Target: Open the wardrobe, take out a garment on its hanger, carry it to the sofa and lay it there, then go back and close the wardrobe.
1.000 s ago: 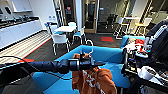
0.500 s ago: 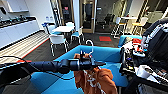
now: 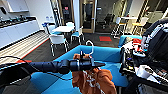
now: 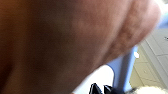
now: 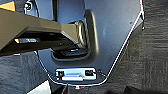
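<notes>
My left arm reaches in from the left, and my left gripper (image 3: 98,65) is shut on the hanger (image 3: 90,47), whose thin white hook stands up above the gripper. The rust-orange garment (image 3: 93,80) with white lettering hangs below it, over the seat of the bright blue sofa (image 3: 107,53). In the left wrist view the orange garment (image 4: 62,40) is pressed close to the camera, with a strip of the blue sofa (image 4: 126,67) beyond it. The right wrist view looks down at my own dark base (image 5: 110,32) over dark carpet.
Behind the sofa stand a white table (image 3: 63,29) and pale chairs (image 3: 58,40). A white kitchen counter (image 3: 17,31) runs along the left wall. A red floor mat (image 3: 105,38) lies before glass doors. A black bulk (image 3: 152,47) crowds the right side.
The whole view has hardly changed. The garment still hangs from my left gripper in the same hold.
</notes>
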Tool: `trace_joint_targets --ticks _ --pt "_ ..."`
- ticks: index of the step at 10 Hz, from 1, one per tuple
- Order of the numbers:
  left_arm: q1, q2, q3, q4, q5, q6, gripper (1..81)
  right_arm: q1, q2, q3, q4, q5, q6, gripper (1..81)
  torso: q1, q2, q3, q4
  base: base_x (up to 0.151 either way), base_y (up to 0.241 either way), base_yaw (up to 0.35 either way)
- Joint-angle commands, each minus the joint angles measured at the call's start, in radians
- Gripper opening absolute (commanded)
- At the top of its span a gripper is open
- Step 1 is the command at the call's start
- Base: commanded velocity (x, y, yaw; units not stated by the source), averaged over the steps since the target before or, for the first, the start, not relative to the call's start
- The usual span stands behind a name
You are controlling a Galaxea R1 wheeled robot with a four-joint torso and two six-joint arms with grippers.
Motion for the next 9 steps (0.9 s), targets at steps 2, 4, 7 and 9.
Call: trace_joint_targets --ticks 2,4,7,9 --pt "-0.17 0.003 0.039 0.026 -0.079 0.007 1.0 0.006 -0.005 0.003 -0.01 -0.054 -0.004 81.1 0.0 0.0 0.0 0.0 0.0 0.0 0.0" --pt "-0.171 0.003 0.037 0.026 -0.079 0.007 1.0 0.006 -0.003 0.003 -0.01 -0.054 -0.005 81.1 -0.001 0.0 0.0 0.0 0.074 0.0 0.0" --pt "-0.17 0.003 0.038 0.026 -0.079 0.007 1.0 0.007 -0.003 0.003 -0.01 -0.054 -0.005 81.1 -0.001 0.0 0.0 0.0 0.088 0.0 0.0" --pt "-0.17 0.001 0.04 0.026 -0.079 0.007 1.0 0.007 -0.003 0.003 -0.008 -0.054 -0.005 81.1 -0.001 0.0 0.0 0.0 0.089 0.0 0.0"
